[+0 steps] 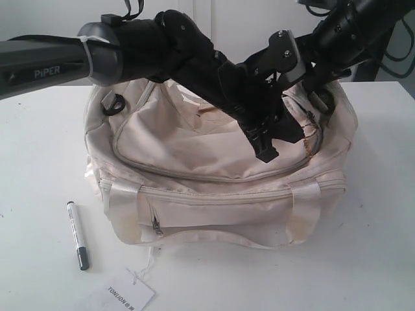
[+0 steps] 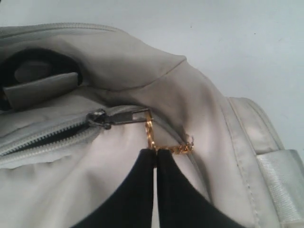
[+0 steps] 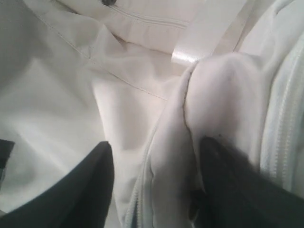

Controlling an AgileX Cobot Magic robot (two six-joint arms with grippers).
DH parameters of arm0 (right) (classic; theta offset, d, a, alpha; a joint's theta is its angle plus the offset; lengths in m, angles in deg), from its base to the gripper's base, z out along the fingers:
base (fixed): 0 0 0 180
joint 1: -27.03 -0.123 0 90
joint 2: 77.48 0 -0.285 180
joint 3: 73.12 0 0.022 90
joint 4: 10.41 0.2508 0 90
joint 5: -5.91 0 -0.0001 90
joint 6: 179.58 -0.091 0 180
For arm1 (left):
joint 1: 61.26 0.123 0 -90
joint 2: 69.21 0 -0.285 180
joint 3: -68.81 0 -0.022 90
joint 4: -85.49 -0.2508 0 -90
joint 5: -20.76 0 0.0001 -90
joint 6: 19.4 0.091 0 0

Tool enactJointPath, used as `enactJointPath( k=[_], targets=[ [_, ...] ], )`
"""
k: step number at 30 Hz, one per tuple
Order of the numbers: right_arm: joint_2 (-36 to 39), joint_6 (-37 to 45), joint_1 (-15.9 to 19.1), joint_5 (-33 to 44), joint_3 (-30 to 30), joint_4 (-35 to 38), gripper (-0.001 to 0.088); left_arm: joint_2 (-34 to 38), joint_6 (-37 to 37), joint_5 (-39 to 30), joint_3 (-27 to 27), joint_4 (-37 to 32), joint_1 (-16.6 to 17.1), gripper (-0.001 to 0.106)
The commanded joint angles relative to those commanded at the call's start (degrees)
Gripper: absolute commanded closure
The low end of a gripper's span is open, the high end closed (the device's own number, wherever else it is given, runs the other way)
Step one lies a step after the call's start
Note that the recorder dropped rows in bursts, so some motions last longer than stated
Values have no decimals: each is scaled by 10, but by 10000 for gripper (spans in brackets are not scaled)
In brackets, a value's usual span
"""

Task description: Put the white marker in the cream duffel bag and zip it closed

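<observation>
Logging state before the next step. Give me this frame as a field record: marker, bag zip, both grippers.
white marker: lying on the table, outside the bag, near its front corner
cream duffel bag: on the table, top flap looks zipped
left gripper: jaws shut on the gold ring pull
right gripper: jaws apart, fold of bag fabric between them
paper tag: on the table, in front of the bag
task: marker not yet in bag

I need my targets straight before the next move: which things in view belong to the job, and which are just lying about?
Job:
- white marker, lying on the white table outside the bag
- cream duffel bag
- gold ring pull, pinched by the left claw

Lying about:
- paper tag printed TONIJON, in front of the bag
</observation>
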Motion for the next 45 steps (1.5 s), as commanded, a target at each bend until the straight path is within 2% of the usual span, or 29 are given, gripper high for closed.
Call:
enactJointPath(
  k=[18, 20, 22, 26, 28, 38, 45],
  targets=[
    [34, 2, 0, 20, 0, -7, 353, -1, 46, 27, 0, 15, 0, 1053],
    [37, 2, 0, 22, 0, -11, 405, -1, 47, 27, 0, 15, 0, 1053],
    [37, 2, 0, 22, 0, -13, 496, -1, 47, 27, 0, 15, 0, 1053],
    [37, 2, 0, 21, 0, -22, 760, -1, 47, 27, 0, 15, 0, 1053],
    [37, 2, 0, 17, 0, -22, 860, -1, 47, 27, 0, 15, 0, 1053],
    [27, -13, 1, -23, 1, 4, 868, -1, 23, 21, 0, 15, 0, 1053],
    [22, -45, 1, -53, 1, 15, 868, -1, 7, -7, 0, 20, 0, 1053]
  ],
)
